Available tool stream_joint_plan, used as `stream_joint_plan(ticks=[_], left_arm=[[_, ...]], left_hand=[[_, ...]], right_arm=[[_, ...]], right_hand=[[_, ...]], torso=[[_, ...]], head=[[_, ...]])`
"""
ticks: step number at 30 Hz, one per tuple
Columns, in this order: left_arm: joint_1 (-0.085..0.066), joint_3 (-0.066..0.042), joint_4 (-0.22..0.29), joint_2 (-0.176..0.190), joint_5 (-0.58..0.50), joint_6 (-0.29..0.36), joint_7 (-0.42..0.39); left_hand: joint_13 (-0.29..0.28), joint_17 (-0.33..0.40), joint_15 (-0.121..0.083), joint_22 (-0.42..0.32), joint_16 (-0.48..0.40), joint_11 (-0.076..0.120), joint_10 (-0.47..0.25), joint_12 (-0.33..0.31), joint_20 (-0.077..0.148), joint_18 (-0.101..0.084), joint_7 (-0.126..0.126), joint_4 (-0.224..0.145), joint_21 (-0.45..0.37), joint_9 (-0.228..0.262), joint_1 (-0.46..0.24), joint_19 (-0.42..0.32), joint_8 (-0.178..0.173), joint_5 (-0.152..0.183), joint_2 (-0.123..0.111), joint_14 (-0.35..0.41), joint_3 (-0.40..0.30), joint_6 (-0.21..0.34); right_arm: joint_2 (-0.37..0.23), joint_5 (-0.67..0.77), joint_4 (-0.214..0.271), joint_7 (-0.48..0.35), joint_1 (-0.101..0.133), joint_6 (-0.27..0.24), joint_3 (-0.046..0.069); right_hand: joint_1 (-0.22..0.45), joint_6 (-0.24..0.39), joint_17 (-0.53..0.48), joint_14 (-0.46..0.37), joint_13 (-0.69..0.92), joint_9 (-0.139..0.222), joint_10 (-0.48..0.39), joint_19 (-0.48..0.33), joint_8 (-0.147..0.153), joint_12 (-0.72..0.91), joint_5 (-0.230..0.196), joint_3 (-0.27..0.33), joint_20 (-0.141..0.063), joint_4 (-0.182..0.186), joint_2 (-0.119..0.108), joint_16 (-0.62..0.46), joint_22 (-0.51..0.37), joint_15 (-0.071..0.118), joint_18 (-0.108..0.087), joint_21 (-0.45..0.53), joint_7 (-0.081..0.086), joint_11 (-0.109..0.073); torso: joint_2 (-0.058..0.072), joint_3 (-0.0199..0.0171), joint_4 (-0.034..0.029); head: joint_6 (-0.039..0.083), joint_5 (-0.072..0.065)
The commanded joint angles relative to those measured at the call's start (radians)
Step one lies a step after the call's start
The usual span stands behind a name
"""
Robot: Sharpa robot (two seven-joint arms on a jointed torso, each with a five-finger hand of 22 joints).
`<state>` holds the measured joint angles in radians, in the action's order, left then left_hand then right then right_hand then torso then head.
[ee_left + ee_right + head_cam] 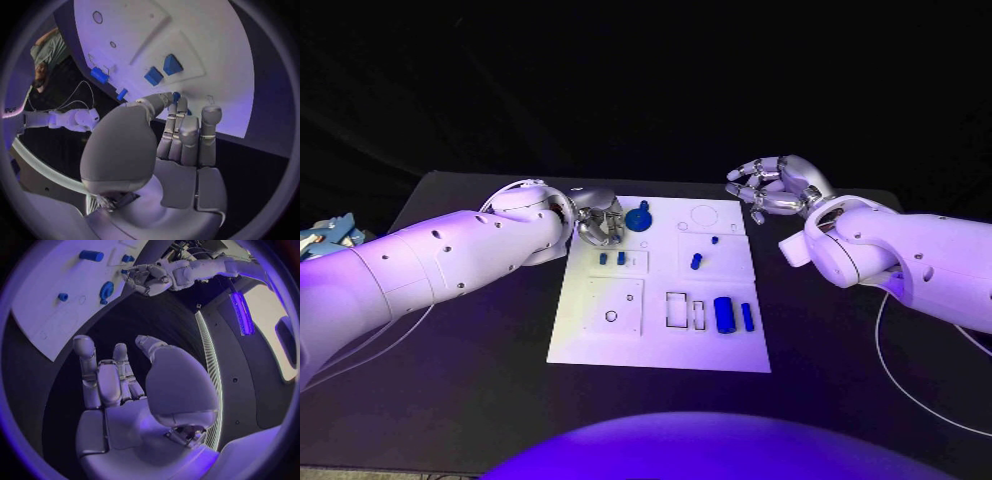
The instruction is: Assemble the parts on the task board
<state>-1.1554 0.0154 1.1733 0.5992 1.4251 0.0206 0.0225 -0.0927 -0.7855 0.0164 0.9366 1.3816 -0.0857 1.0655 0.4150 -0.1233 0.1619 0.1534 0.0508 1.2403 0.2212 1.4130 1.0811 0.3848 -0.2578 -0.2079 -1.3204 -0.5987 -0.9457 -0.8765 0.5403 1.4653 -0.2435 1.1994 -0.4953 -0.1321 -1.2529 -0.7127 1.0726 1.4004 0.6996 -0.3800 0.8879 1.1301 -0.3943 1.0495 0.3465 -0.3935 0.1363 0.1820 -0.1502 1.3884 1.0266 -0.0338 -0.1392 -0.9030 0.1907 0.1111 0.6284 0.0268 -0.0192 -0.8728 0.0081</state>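
Observation:
The white task board (661, 345) lies in the middle of the black table. On it are a round blue part (639, 216) near the far left corner, two small blue parts (612, 258), a short one (695, 261), a blue cylinder (724, 313) and a thin one (747, 316). My left hand (599, 218) hovers at the board's far left edge, right beside the round part. In the left wrist view a bit of blue (177, 95) shows at the tips of its thumb and a finger (181, 107); a grip is not clear. My right hand (773, 187) hangs off the far right corner, fingers apart, holding nothing.
Black table (473, 370) surrounds the board on all sides. Empty outlined slots (676, 309) and a small ring (612, 316) mark the board's near half. A white cable (906, 380) trails over the table under my right arm.

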Motion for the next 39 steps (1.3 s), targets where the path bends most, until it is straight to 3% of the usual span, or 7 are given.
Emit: stream_joint_plan(ticks=[1, 19, 39], left_arm=[[0.000, 0.001, -0.002, -0.005, 0.003, -0.006, 0.003], [0.000, 0.004, -0.011, -0.011, 0.006, -0.012, 0.004], [0.000, 0.004, -0.012, -0.008, 0.003, -0.010, -0.013]], left_hand=[[0.000, -0.001, 0.001, 0.001, -0.001, -0.002, 0.007, -0.006, 0.002, -0.018, 0.000, -0.006, 0.004, 0.001, -0.008, 0.006, -0.005, 0.004, 0.005, -0.004, -0.002, -0.005], [0.002, -0.002, 0.005, -0.020, -0.002, -0.009, -0.004, -0.025, 0.003, -0.014, 0.008, -0.015, -0.007, -0.003, -0.008, -0.010, -0.023, 0.004, 0.008, -0.002, -0.006, 0.009], [0.013, 0.031, 0.020, -0.047, -0.008, -0.026, -0.037, -0.077, -0.010, -0.009, 0.021, -0.018, -0.026, -0.013, -0.035, -0.036, -0.057, 0.001, -0.016, 0.018, -0.004, 0.030]], right_arm=[[0.000, 0.008, 0.001, -0.008, -0.001, 0.005, 0.000], [0.002, 0.008, -0.001, -0.009, -0.001, 0.006, 0.000], [0.002, 0.008, -0.003, -0.010, -0.003, 0.006, 0.000]], right_hand=[[-0.004, 0.007, -0.002, -0.007, -0.001, 0.001, -0.002, -0.006, -0.002, -0.007, 0.007, -0.006, 0.002, 0.000, 0.005, -0.006, 0.000, 0.001, -0.016, 0.007, 0.002, -0.003], [-0.004, 0.007, -0.002, -0.007, -0.001, 0.001, -0.002, -0.006, -0.002, -0.007, 0.007, -0.006, 0.002, 0.000, 0.005, -0.006, 0.000, 0.001, -0.016, 0.007, 0.002, -0.003], [-0.003, 0.008, -0.004, -0.007, -0.011, 0.004, 0.001, -0.006, -0.006, -0.009, 0.007, -0.009, 0.001, 0.000, 0.003, -0.009, -0.003, 0.001, -0.016, 0.014, 0.002, -0.004]], torso=[[0.002, 0.0005, 0.0015], [0.000, 0.0003, -0.0005], [0.000, 0.0007, -0.0007]], head=[[0.000, -0.001], [0.000, -0.002], [0.000, -0.003]])
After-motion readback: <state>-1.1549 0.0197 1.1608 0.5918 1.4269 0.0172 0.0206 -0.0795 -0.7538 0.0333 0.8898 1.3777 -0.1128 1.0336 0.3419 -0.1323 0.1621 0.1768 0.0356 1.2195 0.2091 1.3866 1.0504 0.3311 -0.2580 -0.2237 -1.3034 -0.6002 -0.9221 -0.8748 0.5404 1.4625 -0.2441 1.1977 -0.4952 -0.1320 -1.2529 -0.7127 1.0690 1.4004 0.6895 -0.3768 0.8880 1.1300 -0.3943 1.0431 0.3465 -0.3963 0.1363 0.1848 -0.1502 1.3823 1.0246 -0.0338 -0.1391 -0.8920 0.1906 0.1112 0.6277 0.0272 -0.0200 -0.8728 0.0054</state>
